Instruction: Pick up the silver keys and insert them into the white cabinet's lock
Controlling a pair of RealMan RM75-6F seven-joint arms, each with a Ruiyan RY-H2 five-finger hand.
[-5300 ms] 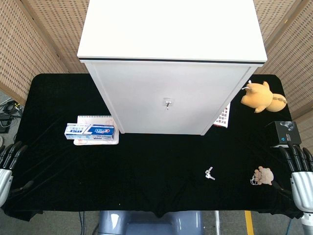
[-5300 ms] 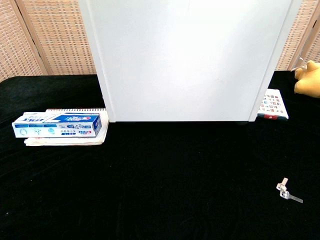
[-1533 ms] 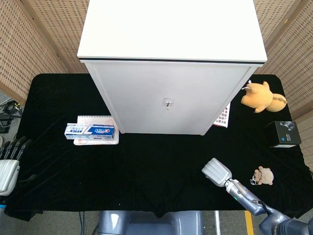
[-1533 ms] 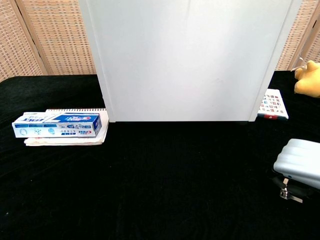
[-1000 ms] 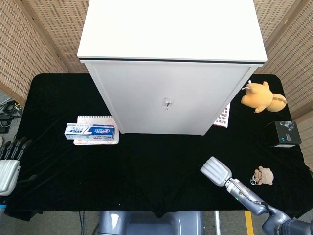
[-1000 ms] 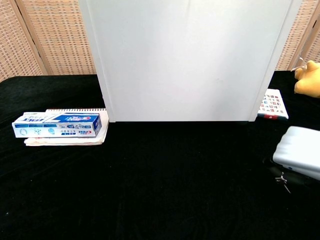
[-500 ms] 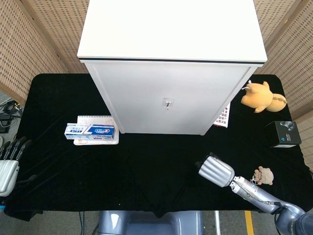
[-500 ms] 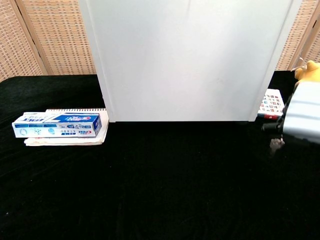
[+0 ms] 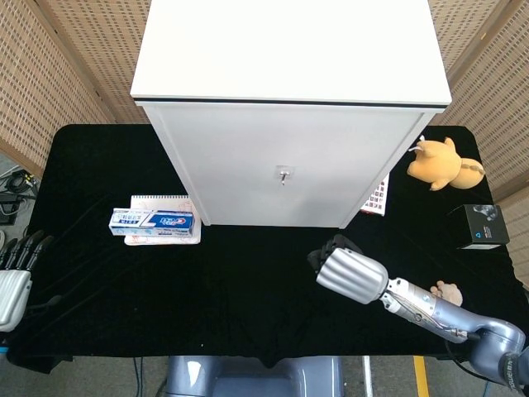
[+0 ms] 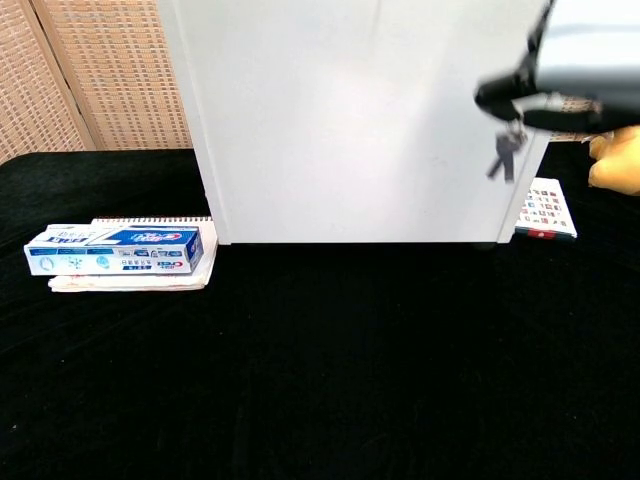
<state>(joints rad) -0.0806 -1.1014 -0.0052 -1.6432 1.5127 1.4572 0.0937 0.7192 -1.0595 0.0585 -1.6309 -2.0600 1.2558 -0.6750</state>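
The silver keys (image 10: 505,155) dangle below my right hand (image 10: 565,70), which holds them in the air before the white cabinet (image 10: 380,120). From the head view my right hand (image 9: 347,271) hovers over the black table in front of the cabinet (image 9: 285,165), and the keys are hidden under it. The cabinet's lock (image 9: 283,174) sits in the middle of the door, up and to the left of that hand. My left hand (image 9: 15,273) stays at the table's left edge, fingers apart and holding nothing.
A toothpaste box (image 9: 154,220) lies on a notebook at the left. A booklet (image 9: 378,197) leans by the cabinet's right corner. A yellow plush toy (image 9: 440,162), a black box (image 9: 482,225) and a small beige toy (image 9: 447,293) occupy the right side.
My right hand came from the right edge, closed over the keys on the table and has lifted them up and leftward toward the cabinet front. The left hand barely moved.
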